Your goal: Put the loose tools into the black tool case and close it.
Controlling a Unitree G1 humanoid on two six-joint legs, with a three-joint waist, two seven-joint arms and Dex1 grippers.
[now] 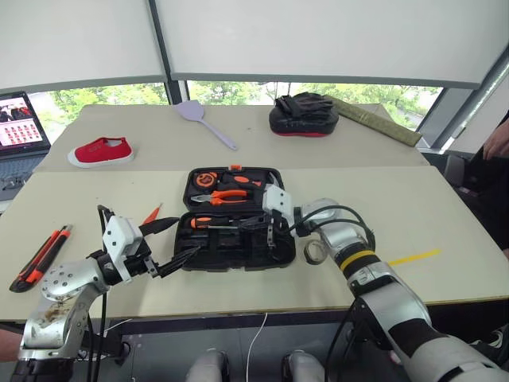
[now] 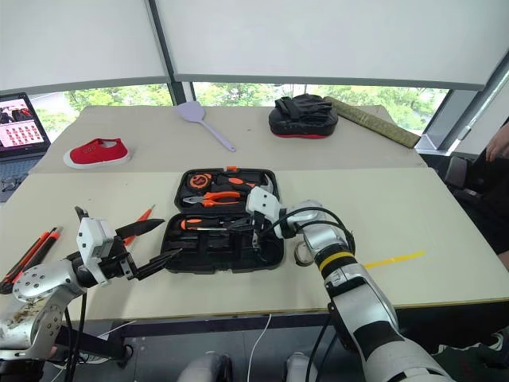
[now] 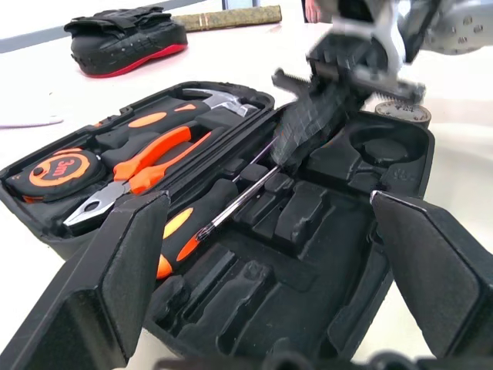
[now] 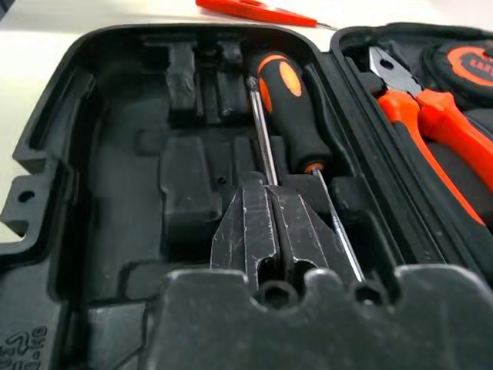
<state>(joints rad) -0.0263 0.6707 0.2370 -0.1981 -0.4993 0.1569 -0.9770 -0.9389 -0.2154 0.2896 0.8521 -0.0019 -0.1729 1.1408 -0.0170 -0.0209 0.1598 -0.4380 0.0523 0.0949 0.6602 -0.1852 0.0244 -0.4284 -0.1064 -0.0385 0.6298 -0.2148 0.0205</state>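
Both arms silver-grey metal with black segments. Right forearm wears a yellow band behind the wrist; black cables loop just back of the right gripper (image 1: 269, 225), which has a white housing and scuffed black fingers (image 4: 262, 231). Left gripper (image 1: 176, 241): white housing, black wedge fingers (image 3: 127, 270), forearm casing stained brown, screws visible.

Wide bare tabletop (image 1: 413, 207) at right of frame, easy passage. Open case (image 1: 238, 239) blocking centre, right gripper (image 1: 268, 227) down inside over its near half. Tape roll (image 1: 316, 251) crowding case's right edge. Left gripper (image 1: 176, 245) spread wide at case's lower-left corner, screwdriver (image 1: 151, 213) just behind.
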